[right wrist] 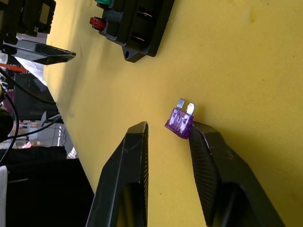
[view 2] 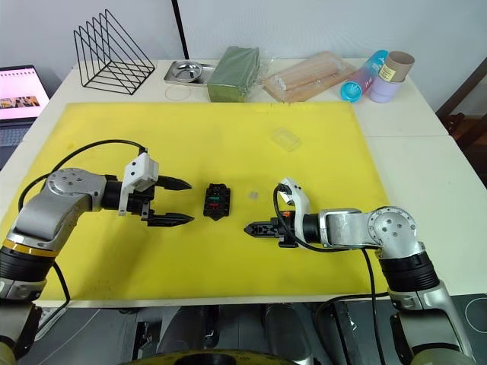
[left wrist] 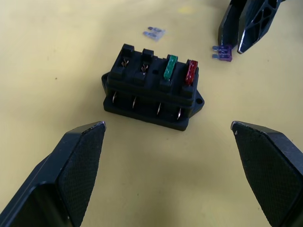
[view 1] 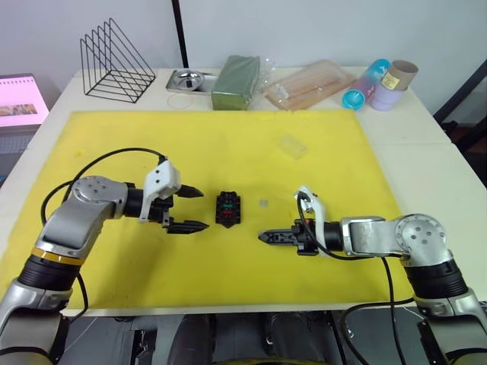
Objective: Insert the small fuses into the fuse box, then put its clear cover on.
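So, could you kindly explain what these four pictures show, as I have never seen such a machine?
A two-armed robot works over a yellow mat. Two pictures come from cameras in its head, looking down; the other two from its wrists, looking along the black fingers. The left gripper stands wide open beside a black fuse box, which already holds a green fuse and a red fuse. The right gripper is only a little open, one finger touching a purple fuse on the mat. Another pale fuse lies loose. A clear cover waits further back.
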You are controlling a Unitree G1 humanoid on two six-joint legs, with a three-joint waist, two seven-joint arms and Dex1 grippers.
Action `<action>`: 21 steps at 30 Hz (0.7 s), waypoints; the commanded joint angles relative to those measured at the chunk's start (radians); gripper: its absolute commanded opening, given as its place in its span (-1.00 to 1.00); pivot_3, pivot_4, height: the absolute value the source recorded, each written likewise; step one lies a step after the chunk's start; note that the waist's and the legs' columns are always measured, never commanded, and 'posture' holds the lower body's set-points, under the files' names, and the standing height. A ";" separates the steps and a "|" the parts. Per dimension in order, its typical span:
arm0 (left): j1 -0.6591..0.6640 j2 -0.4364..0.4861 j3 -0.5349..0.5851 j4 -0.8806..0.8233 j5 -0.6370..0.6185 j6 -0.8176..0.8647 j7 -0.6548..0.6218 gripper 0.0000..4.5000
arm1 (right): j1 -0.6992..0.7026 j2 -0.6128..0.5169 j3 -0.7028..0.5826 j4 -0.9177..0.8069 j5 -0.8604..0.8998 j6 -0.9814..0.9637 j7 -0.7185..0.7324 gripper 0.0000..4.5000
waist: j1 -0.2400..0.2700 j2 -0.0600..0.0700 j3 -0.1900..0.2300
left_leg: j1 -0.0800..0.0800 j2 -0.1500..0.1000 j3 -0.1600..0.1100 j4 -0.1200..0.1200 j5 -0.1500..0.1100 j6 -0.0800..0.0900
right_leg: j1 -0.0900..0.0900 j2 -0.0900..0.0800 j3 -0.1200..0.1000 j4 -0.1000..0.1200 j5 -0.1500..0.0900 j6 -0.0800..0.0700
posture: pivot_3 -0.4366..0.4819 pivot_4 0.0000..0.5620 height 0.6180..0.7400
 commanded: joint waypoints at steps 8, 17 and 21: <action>-0.005 0.001 0.022 -0.028 -0.009 -0.003 0.005 1.00 | -0.047 -0.007 -0.008 0.019 -0.040 0.022 0.044 -0.99 | 0.000 0.000 0.000 | 0.000 0.000 0.000 0.000 0.000 0.000 | 0.000 0.000 0.000 0.000 0.000 0.000 | -0.05 -0.47 1.00; -0.007 0.002 0.020 -0.024 -0.005 -0.007 0.005 1.00 | -0.131 -0.059 0.012 0.042 -0.162 0.116 0.193 -0.99 | 0.001 0.000 0.000 | 0.000 0.000 0.000 0.000 0.000 0.000 | 0.000 0.000 0.001 0.000 0.000 0.000 | -0.05 -0.47 1.00; -0.008 0.002 0.018 -0.022 -0.003 -0.010 0.003 1.00 | -0.222 -0.091 0.040 0.072 -0.265 0.174 0.330 -0.99 | 0.001 0.000 0.000 | 0.000 0.000 0.000 0.000 0.000 0.000 | -0.001 0.000 0.001 0.000 0.000 0.000 | -0.05 -0.47 1.00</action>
